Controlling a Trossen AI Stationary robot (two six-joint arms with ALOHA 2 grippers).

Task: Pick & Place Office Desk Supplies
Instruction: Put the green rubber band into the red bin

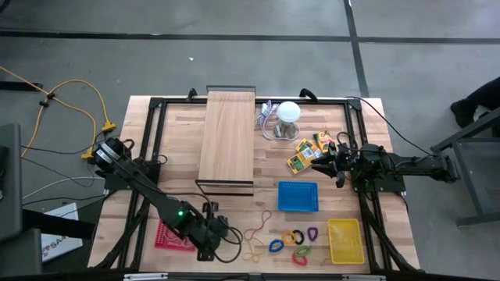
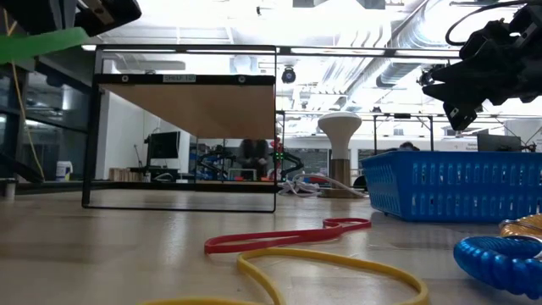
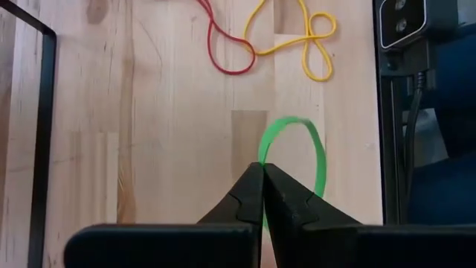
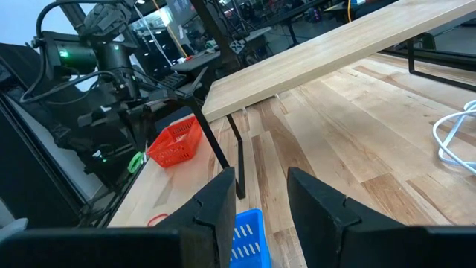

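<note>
My left gripper [image 3: 262, 177] is shut on a thin green rubber band [image 3: 309, 149], held above the near part of the table beside the red basket [image 1: 173, 234]. It also shows high at the left of the low view, the gripper [image 2: 108, 12] with the band [image 2: 42, 44]. A red band [image 3: 223, 46] and a yellow band [image 3: 301, 41] lie flat on the wood. Coloured loop clips [image 1: 291, 242] lie near the front edge. My right gripper [image 4: 256, 199] stands open and level above the yellow-orange packs [image 1: 305, 153], holding nothing. My left gripper pinches one side of the green band's loop [image 3: 262, 158] between its two fingertips. The fingers slant downward. The rest of the loop stands out beyond the fingertips, lifted clear of the table.
A long wooden board [image 1: 228, 136] rests on a black frame at the middle back. A white round object with a cable [image 1: 287, 113] stands beside it. A blue basket [image 1: 298, 197] and a yellow basket [image 1: 346, 240] sit on the right half.
</note>
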